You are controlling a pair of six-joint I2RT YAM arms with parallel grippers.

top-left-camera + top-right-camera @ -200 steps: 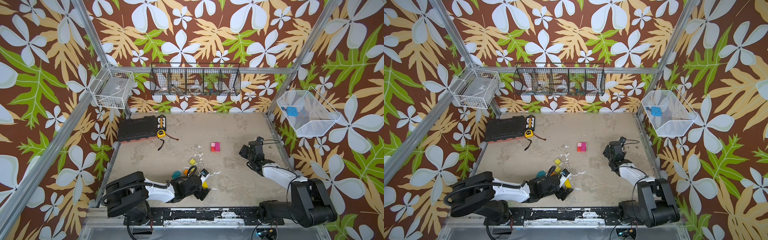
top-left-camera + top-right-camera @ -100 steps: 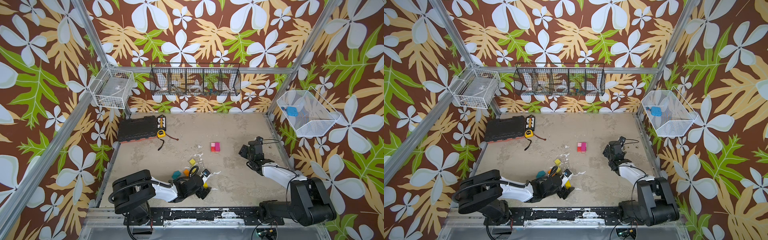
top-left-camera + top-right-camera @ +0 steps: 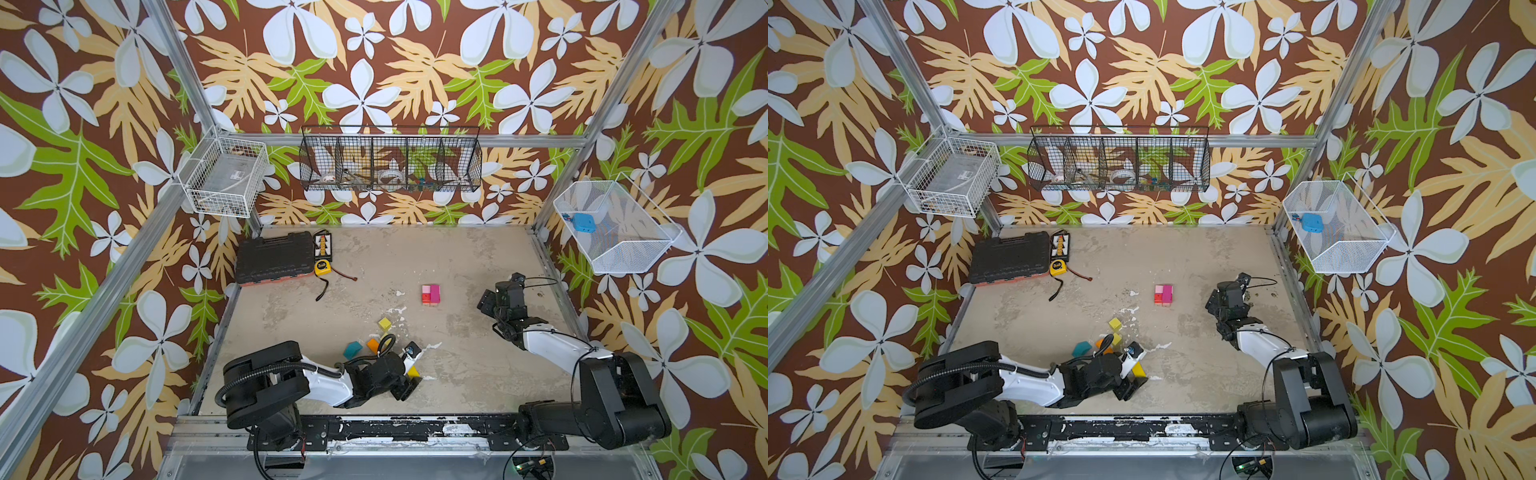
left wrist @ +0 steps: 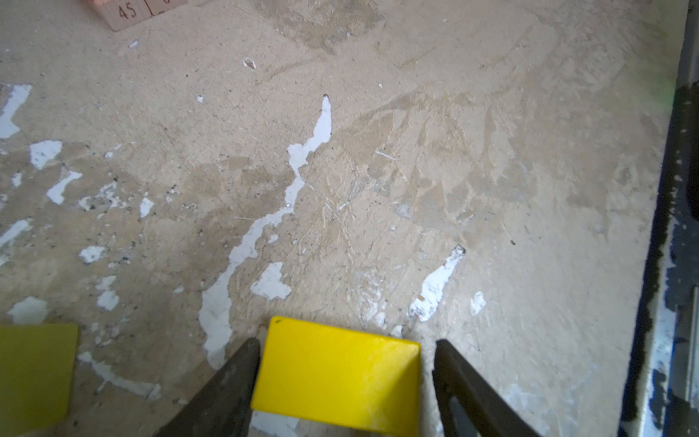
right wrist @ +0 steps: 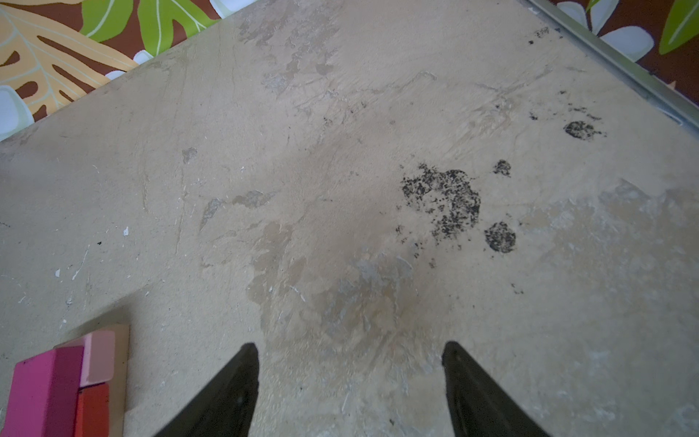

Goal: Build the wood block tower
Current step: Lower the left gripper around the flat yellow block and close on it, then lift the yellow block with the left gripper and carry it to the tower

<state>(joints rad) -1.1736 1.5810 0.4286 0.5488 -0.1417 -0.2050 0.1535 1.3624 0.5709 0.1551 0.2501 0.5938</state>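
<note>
A yellow block (image 4: 336,374) lies on the table near the front edge, also seen in both top views (image 3: 413,371) (image 3: 1138,369). My left gripper (image 4: 347,341) (image 3: 409,372) straddles it, open: one finger touches its side, the other stands a small gap off. Beside it lie a teal piece (image 3: 353,350), an orange block (image 3: 372,344) and a yellow-green cube (image 3: 385,323) (image 4: 34,374). The tower (image 3: 431,294) (image 3: 1163,294) (image 5: 56,389) is pink, magenta and red bricks on a tan plank. My right gripper (image 5: 350,343) (image 3: 500,293) hangs open and empty to its right.
A black tool case (image 3: 274,257) and a yellow tape measure (image 3: 323,267) with its cord lie at the back left. Wire baskets (image 3: 390,160) hang on the walls. The black front rail (image 3: 374,428) (image 4: 681,265) runs close to the left gripper.
The left gripper's jaws have narrowed around the yellow block, and the left arm has shifted a little. The right arm has not moved.
</note>
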